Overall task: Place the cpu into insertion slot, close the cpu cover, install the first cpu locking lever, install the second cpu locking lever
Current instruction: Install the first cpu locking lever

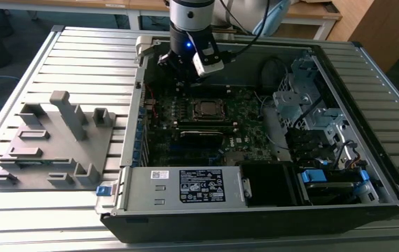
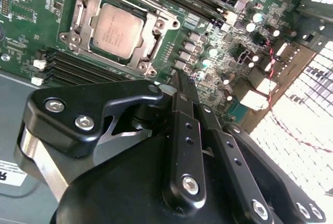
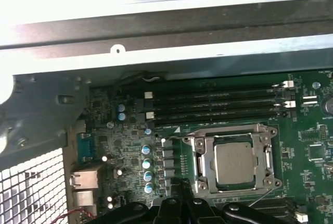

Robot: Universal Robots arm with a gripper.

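Over the open pc case [image 1: 270, 210], which is lying on a slatted metal table [image 1: 80, 52] w/ wooden desks [image 1: 312, 13] behind, the gripper [image 2: 179, 81] is hovering just above the green mobo [image 3: 130, 151], fingers pressed together & carrying nothing. Near its tips the cpu [image 2: 117, 31] is sitting flat in the insertion slot [image 1: 217, 109], w/ the cpu cover [image 2: 156, 41] lying down around it, silver top showing thru the window. On the exterior view's left a grey fixture [image 1: 52, 142] is resting on the slats, just beside the case.
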